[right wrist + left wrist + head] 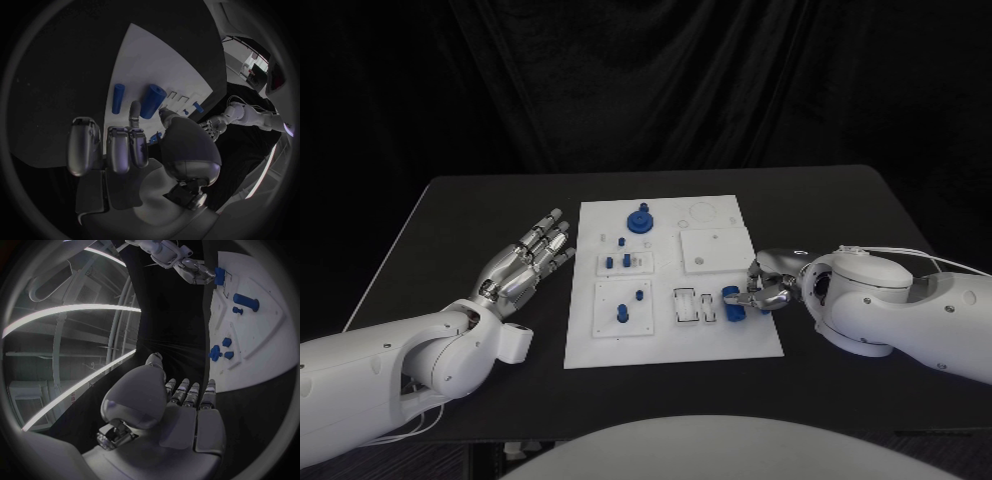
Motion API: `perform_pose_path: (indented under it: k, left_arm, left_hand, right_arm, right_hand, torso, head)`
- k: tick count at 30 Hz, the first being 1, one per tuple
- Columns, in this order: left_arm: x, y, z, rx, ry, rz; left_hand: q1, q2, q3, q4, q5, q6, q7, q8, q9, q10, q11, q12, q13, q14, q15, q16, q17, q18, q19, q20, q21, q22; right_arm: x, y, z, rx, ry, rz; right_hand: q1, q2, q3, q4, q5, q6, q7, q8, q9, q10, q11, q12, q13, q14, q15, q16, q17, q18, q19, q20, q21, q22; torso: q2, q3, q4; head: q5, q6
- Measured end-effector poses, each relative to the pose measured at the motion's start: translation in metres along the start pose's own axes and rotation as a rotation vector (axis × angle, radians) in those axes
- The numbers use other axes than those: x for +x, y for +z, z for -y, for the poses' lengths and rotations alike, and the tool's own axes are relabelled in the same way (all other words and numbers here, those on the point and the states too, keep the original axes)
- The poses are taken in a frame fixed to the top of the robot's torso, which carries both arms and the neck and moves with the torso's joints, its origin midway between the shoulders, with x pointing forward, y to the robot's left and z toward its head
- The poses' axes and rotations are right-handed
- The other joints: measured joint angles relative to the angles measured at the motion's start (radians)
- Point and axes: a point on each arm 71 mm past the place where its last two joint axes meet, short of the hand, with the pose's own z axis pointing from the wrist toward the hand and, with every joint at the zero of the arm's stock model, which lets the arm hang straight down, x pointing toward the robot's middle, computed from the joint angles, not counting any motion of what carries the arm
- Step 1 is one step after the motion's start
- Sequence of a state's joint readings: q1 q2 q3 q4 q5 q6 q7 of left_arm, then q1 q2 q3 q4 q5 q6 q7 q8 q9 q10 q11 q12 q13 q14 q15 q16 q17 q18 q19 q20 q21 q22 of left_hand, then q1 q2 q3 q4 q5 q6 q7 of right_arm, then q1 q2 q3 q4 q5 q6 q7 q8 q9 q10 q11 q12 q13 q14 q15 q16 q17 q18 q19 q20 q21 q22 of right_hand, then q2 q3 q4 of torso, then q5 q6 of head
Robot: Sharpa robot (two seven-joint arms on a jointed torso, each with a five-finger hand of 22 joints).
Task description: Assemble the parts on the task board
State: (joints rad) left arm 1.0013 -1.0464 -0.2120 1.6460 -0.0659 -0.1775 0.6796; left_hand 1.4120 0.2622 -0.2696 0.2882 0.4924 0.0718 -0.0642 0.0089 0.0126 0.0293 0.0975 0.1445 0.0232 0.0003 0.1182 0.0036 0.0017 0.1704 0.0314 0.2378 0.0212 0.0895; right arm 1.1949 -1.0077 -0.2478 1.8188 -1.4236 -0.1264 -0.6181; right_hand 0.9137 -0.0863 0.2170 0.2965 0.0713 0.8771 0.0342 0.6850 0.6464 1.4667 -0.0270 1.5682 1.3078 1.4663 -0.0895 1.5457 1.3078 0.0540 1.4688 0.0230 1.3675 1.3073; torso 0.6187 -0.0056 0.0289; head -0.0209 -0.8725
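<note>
Task board [672, 340], the white plate, lies at the centre of your black desk [459, 210]. Blue parts sit on it: a wide round piece [640, 218] near the far edge, small pegs [626, 262] on the left-hand panels, and a slim cylinder [708, 306] by the right edge. Your right hand [764, 286] hovers over a thicker blue cylinder [731, 302] just beside that slim one, above the board's right side. Your left hand [524, 264] is held above the desk left of the board, fingers extended, holding nothing.
</note>
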Motion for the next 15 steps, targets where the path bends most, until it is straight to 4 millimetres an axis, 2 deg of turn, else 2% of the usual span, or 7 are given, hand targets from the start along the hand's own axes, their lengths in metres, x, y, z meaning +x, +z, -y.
perform_pose_path:
  k: [5,7,9,15]
  left_arm:
    - [0.000,0.001,-0.001,0.000,-0.002,-0.003]
    - [0.001,0.001,-0.001,0.000,-0.003,-0.005]
    - [0.001,0.001,-0.001,0.000,-0.004,-0.007]
    - [0.001,0.002,-0.002,-0.001,-0.005,-0.010]
  left_hand:
    - [0.000,0.000,0.000,0.000,0.008,0.000,0.000,0.003,0.001,0.004,0.004,0.002,0.001,0.000,0.000,0.000,0.000,0.000,0.000,0.000,0.000,0.001]
    - [0.008,0.000,0.003,-0.003,0.008,0.000,0.007,0.003,0.001,0.000,0.007,0.002,0.001,0.000,0.000,0.000,0.000,0.000,0.000,0.000,0.000,0.001]
    - [0.008,0.000,0.003,-0.003,0.012,0.000,0.007,0.003,0.001,0.000,0.007,0.002,0.001,0.002,0.002,0.000,0.000,0.000,0.000,0.000,0.000,0.002]
    - [0.008,0.000,0.003,-0.003,0.012,0.000,0.007,0.003,0.001,0.000,0.007,0.002,0.001,0.004,0.004,0.000,0.000,0.000,-0.004,0.003,0.000,0.002]
  right_arm:
    - [0.006,0.004,-0.001,0.002,-0.009,-0.017]
    - [0.008,0.006,-0.001,0.003,-0.013,-0.023]
    - [0.009,0.007,-0.002,0.003,-0.015,-0.027]
    - [0.013,0.013,-0.004,0.003,-0.022,-0.036]
  right_hand:
    - [-0.017,0.002,0.000,0.000,-0.007,0.000,0.000,-0.005,0.001,0.000,0.000,0.000,0.000,0.000,0.000,0.000,0.000,0.000,0.000,0.000,0.000,0.000]
    - [-0.023,0.009,0.000,0.000,-0.011,0.000,0.000,-0.005,0.002,0.000,0.000,0.000,0.000,0.000,0.000,0.000,0.000,0.000,0.000,0.000,0.004,0.000]
    - [-0.045,0.012,0.000,0.000,-0.018,0.000,0.000,-0.005,0.003,0.000,0.000,0.000,0.000,0.000,0.000,0.000,0.000,0.000,0.000,0.000,0.004,0.000]
    - [-0.053,0.021,0.000,0.000,-0.018,0.000,0.000,-0.008,0.005,0.000,0.000,0.000,0.000,0.000,0.000,0.000,0.000,0.000,0.000,0.000,0.004,0.000]
  torso:
    - [0.000,-0.0001,0.0001]
    - [0.000,-0.0001,0.0001]
    - [0.000,-0.0001,0.0001]
    - [0.000,-0.0001,0.0000]
  head:
    - [-0.002,0.000]
    - [-0.003,0.000]
    - [-0.003,0.000]
    - [-0.004,0.000]
